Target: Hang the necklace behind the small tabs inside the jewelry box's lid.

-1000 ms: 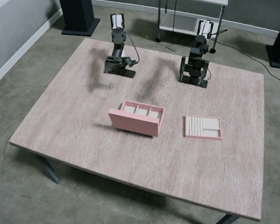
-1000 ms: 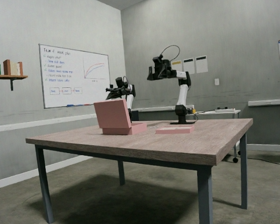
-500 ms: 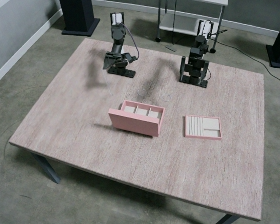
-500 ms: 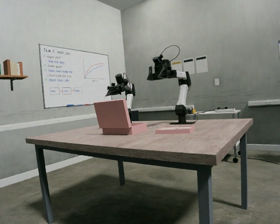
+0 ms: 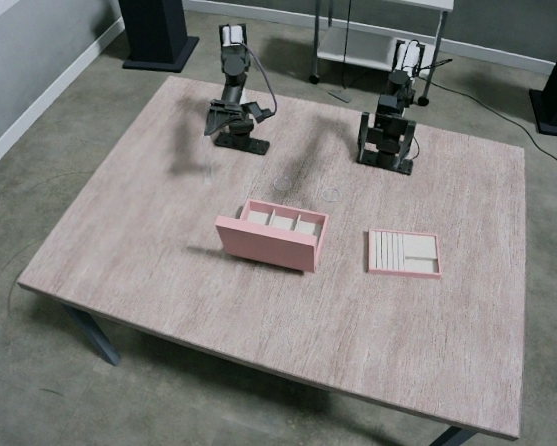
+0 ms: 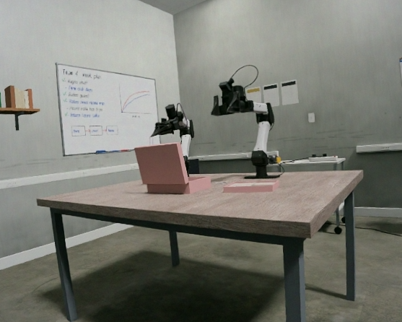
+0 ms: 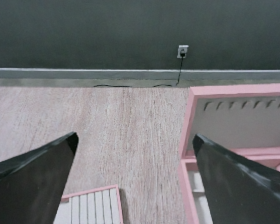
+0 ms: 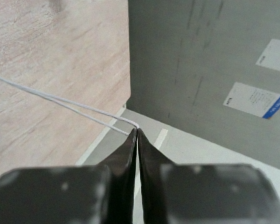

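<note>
The pale, thin necklace (image 5: 208, 175) (image 8: 41, 94) hangs from the tips of my right gripper (image 5: 207, 134) (image 6: 152, 136) (image 8: 137, 131), which is shut on it above the table; two strands run from the tips. The pink jewelry box (image 5: 322, 240) (image 6: 201, 185) (image 7: 241, 130) stands with its lid (image 5: 268, 245) (image 6: 160, 163) raised. A row of small tabs (image 7: 245, 104) shows along the top inside the lid, with nothing on them. My left gripper (image 7: 135, 135) is open and empty, high above the table, on the tray's side of the box.
A pink tray (image 5: 404, 274) (image 6: 251, 188) (image 7: 120, 205) with slots lies beside the box. Two thin clear rings lie on the table between the box and the arm bases, one ring (image 5: 274, 183) nearer the right arm and another ring (image 5: 323, 194) nearer the left arm.
</note>
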`<state>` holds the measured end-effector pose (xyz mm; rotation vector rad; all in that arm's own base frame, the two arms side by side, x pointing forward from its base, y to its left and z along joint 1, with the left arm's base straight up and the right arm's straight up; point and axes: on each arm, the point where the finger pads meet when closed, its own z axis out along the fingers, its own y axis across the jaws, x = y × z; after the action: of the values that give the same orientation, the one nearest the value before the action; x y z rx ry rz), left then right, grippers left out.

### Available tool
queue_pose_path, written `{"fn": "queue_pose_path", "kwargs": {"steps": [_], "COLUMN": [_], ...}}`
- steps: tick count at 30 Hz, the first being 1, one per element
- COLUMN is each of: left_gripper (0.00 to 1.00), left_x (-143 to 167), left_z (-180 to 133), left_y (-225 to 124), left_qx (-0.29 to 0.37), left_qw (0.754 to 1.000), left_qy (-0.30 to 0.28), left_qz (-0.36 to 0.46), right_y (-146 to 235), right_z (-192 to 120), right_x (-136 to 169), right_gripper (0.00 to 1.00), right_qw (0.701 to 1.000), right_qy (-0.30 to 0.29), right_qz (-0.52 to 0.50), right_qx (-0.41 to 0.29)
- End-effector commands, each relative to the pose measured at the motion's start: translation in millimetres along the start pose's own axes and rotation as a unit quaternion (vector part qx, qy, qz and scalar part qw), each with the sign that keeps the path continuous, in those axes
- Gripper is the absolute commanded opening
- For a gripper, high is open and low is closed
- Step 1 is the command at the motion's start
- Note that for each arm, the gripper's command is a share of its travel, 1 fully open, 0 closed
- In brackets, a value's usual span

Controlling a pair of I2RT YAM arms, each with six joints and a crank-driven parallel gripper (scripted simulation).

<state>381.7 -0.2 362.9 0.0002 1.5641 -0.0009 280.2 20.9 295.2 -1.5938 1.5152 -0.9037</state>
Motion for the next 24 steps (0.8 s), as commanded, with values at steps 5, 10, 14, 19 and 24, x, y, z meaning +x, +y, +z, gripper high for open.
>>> {"fn": "queue_pose_path", "kwargs": {"steps": [5, 10, 14, 19, 24], "left_gripper": [1.0, 1.0, 1.0, 1.0, 1.0], "left_x": [-7.3, -7.3, -7.3, -7.3, -7.3], "left_z": [-0.6, -0.6, -0.6, -0.6, -0.6], "left_y": [1.6, 1.6, 1.6, 1.6, 1.6], "left_qx": [-0.004, -0.004, -0.004, -0.004, -0.004], "left_qw": [1.0, 1.0, 1.0, 1.0, 1.0], "left_qy": [-0.009, -0.009, -0.009, -0.009, -0.009], "left_qz": [-0.001, -0.001, -0.001, -0.001, -0.001], "right_y": [-22.1, -21.4, -20.8, -20.1, -21.0], "right_z": [-7.1, -6.8, -6.5, -3.1, 3.1], "right_x": [1.4, 2.4, 2.7, -4.7, -14.2], "right_gripper": [0.0, 0.0, 0.0, 0.0, 0.0], "right_qw": [0.999, 1.0, 1.0, 1.0, 1.0], "right_qy": [-0.001, 0.001, 0.002, -0.003, -0.006], "right_qz": [0.008, 0.008, 0.008, 0.011, 0.006], "right_qx": [0.031, 0.03, 0.029, 0.025, 0.007]}}
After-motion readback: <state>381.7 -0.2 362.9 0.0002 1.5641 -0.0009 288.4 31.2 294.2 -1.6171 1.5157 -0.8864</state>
